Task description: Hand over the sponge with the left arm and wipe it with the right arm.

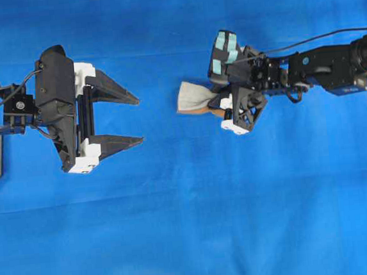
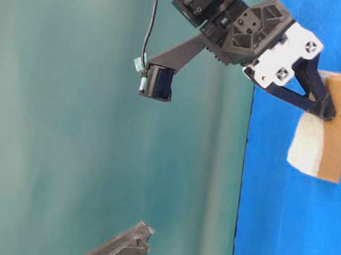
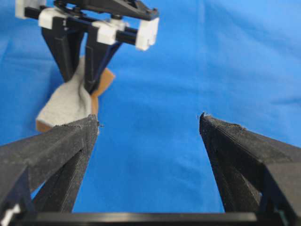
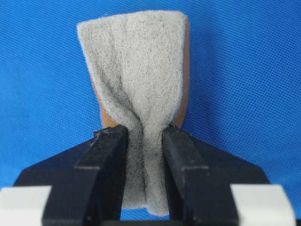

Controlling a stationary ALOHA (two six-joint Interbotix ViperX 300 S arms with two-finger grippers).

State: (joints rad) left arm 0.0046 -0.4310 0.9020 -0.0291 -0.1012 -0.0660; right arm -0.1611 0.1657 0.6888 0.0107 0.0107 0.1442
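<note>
Right hand (image 4: 141, 141): clenched on the sponge (image 4: 136, 70), pinching its near end.
Sponge: above the blue counter (image 1: 191, 227), right of centre.
Left hand (image 1: 137, 119): released, fingers spread, well apart from sponge.

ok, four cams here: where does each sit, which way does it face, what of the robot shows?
Overhead: above, looking down on the blue cloth; both arms, left gripper open.
Table-level: low at the table edge, image rotated; right gripper pinching the sponge.
Left wrist: looks along its own open fingers toward the right gripper.
Right wrist: looks along its fingers, clamped on the sponge.
Shared: all four show the sponge.
</note>
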